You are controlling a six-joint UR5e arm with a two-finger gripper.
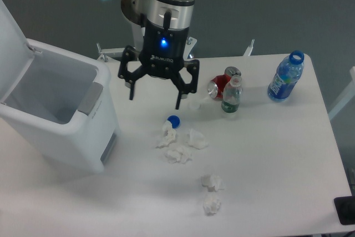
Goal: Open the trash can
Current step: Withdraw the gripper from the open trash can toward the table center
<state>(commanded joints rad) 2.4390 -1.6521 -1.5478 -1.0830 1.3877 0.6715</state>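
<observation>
The trash can point(61, 131) is a large white boxy bin at the left of the table. Its lid point(10, 26) stands raised at the far left, and the inside of the bin shows. A grey button strip point(90, 97) sits on its right rim. My gripper point(155, 99) hangs open above the table, just right of the bin, its two black fingers spread wide and holding nothing. It does not touch the bin.
Several crumpled white paper wads point(177, 147) and a blue bottle cap point(173, 120) lie below the gripper. Two more wads point(211, 192) lie nearer the front. A red can point(222, 84) lies on its side, and a small green-label bottle point(231, 95) and a blue bottle point(286, 77) stand, at the right.
</observation>
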